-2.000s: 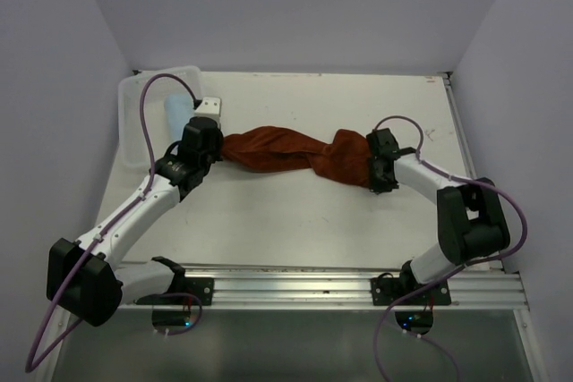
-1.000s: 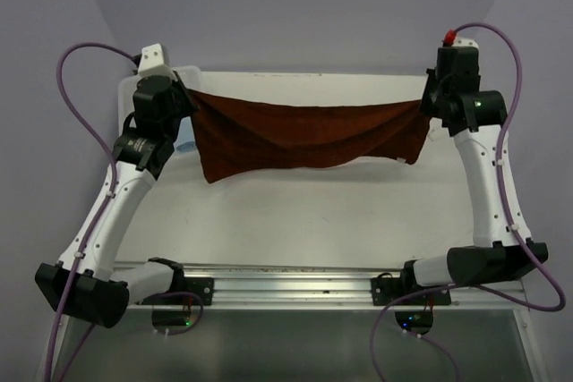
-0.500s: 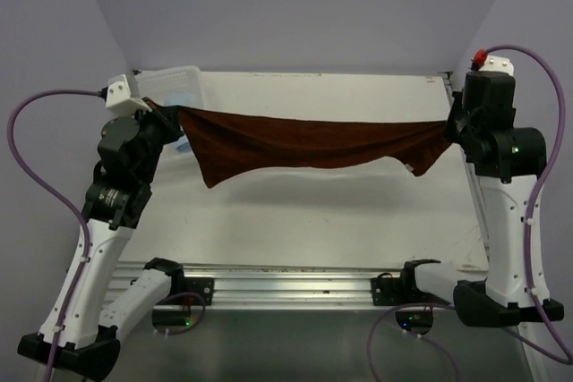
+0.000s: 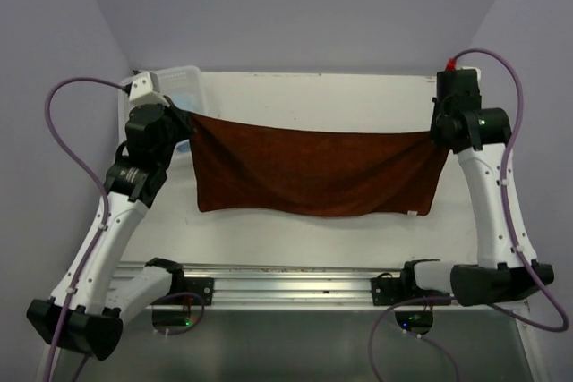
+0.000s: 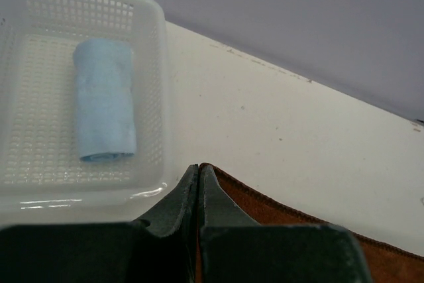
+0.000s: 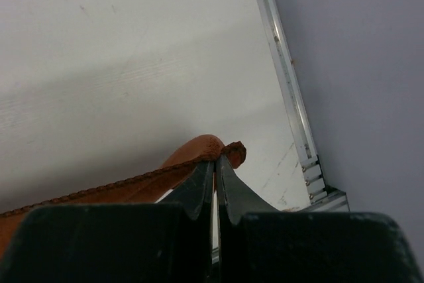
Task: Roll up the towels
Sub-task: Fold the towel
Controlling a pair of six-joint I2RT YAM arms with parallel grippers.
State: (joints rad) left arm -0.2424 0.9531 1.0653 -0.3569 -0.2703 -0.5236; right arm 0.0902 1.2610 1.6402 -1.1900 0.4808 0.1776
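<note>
left gripper point(image 5: 199, 167): pinching rust towel point(image 4: 313, 172) corner | right gripper point(image 6: 216, 160): pinching opposite corner | towel: hangs flat between both, deeper than half-second ago, grippers closer together | blue towel point(image 5: 104, 101): rolled in basket point(image 5: 158, 44) beyond left gripper

White arm links point(image 4: 488, 194), black joints point(image 4: 146, 131), looping purple cables point(image 4: 48, 118), red plug point(image 4: 459, 62) on right wrist, dark tapered claw fingers point(image 5: 175, 197)
</note>
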